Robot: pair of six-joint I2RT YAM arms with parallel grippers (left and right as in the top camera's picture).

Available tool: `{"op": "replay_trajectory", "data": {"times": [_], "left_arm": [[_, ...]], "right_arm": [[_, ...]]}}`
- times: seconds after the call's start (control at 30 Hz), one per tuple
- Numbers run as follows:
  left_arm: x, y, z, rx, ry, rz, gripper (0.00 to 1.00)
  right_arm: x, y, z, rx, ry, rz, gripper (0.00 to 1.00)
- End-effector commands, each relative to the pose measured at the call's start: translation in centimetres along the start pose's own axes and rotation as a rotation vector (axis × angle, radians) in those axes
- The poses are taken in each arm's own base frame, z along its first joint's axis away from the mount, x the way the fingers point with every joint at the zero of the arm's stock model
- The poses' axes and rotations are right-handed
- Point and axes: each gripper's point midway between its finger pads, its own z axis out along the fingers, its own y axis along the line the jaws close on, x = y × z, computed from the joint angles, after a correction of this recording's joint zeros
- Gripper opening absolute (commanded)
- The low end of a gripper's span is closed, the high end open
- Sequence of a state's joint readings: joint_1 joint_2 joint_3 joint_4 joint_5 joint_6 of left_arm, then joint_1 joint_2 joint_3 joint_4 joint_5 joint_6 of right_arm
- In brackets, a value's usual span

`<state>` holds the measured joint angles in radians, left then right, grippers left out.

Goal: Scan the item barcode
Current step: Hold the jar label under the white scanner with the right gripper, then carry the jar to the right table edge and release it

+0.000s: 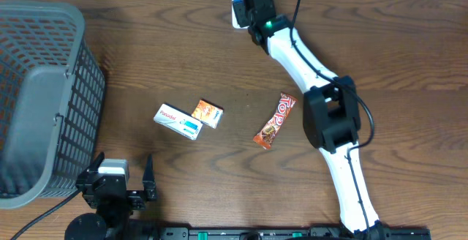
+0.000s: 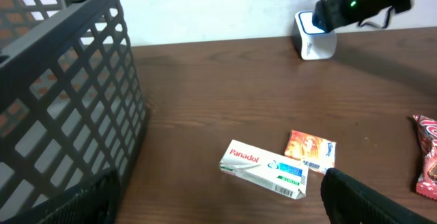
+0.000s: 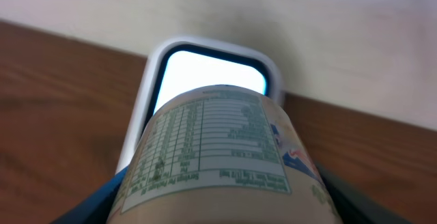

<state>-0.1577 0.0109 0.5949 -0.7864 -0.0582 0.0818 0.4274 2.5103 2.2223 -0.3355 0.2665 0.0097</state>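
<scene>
Wooden tabletop (image 1: 146, 64) and a pale wall (image 3: 287, 12) frame my right end effector (image 1: 247, 7), which is closed partway around a rounded labelled container (image 3: 222, 173) at the tabletop's far edge. Its long axis runs away from my wrist, with the far end pointing at the scanner (image 3: 138, 111) just beyond. Nutrition print (image 3: 205, 125) and part of a red-and-blue graphic show on top. I judge I should carry it away from the scanner and set it down.
</scene>
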Motion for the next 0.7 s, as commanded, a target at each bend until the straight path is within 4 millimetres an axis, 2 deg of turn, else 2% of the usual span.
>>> {"op": "replay_trajectory", "data": {"times": [0.0,0.1,0.2,0.3,0.5,0.67], "left_arm": [[0.0,0.0,-0.1,-0.001,-0.006,-0.004,0.93],[0.0,0.0,-0.1,-0.001,-0.006,-0.004,0.93],[0.0,0.0,-0.1,-0.001,-0.006,-0.004,0.93],[0.0,0.0,-0.1,-0.001,-0.006,-0.004,0.93],[0.0,0.0,-0.1,-0.001,-0.006,-0.004,0.93],[0.0,0.0,-0.1,-0.001,-0.006,-0.004,0.93]], "right_arm": [[-7.9,-4.2,-8.0,0.093,-0.107,0.006,0.52],[-6.7,-6.0,-10.9,0.121,-0.003,-0.008,0.51],[-4.4,-8.2,-13.6,0.144,0.126,0.074,0.52],[-1.3,-10.4,-15.9,0.181,0.272,0.145,0.53],[5.9,-15.1,-18.8,0.264,0.573,0.29,0.58],[9.9,-20.0,-20.9,0.309,0.737,0.426,0.59]]}}
